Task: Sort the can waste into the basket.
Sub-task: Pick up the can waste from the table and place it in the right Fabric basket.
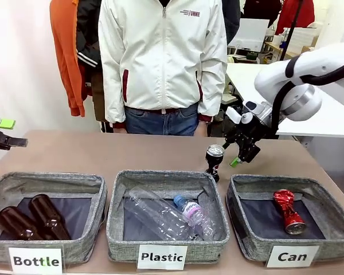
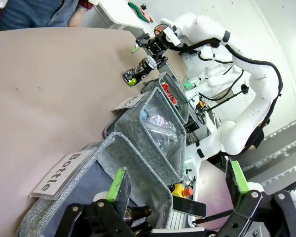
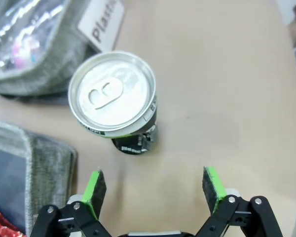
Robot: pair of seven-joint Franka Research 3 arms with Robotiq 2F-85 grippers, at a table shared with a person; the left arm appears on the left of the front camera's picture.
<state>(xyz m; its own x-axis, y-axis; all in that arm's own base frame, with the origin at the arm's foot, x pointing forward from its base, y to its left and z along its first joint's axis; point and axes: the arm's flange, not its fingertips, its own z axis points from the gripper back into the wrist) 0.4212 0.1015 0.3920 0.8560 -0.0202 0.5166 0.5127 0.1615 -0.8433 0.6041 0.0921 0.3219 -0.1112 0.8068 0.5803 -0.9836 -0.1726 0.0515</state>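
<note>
Behind the gap between the Plastic and Can baskets, on the table, the dark Pepsi can stands upright — the right gripper hovers beside it, jaws spread, empty. Inside the Can basket lies the crushed red can. Left gripper — jaws apart, empty.

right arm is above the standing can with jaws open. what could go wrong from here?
1. The dark can stands upright on the table, close behind the Plastic basket and Can basket. The right gripper sits off to one side of it, so an uncentred descent may tip it.
2. It stands about between the two baskets; a short carry could drop it in Plastic.
3. The crushed red can already lies in the Can basket; a drop onto it may bounce.
</note>
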